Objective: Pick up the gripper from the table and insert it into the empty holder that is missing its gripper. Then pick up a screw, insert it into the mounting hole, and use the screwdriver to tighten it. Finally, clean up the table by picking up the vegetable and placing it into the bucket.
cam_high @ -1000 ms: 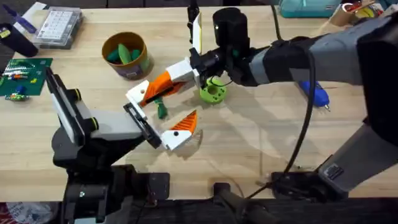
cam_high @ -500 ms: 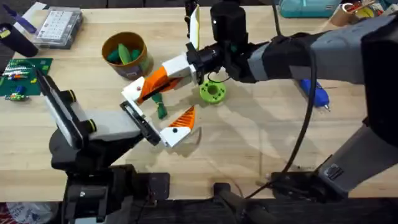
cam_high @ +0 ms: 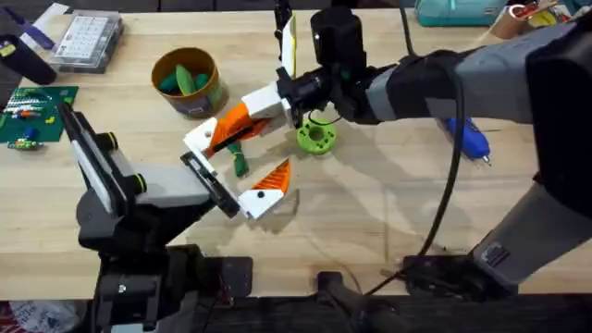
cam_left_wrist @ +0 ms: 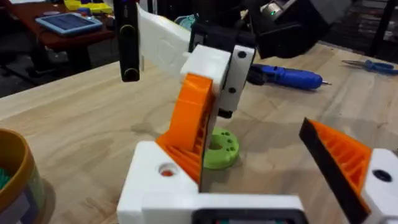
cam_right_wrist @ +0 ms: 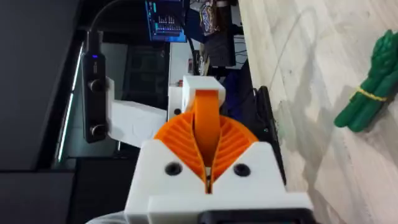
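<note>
Right hand: white with orange ribbed pads, reached across the middle of the bench; its two pads are closed on one of the left hand's orange-and-white fingers.
Left hand: low over the bench, just in front of the right hand; in the left wrist view its fingers stand apart, released, and hold nothing.
Vegetable: small dark green piece lying on the bench, between the two hands, under the tip of the right hand. In the right wrist view it is a green bundle with a yellow band.
Green disc: lime-green, round, with holes, on the bench near the right wrist.
Bucket: behind and to the left of the hands, upright, with green pieces inside.
Screwdriver: blue handle, lying on the bench at the right, well apart from both hands.
Bench: light wood.
</note>
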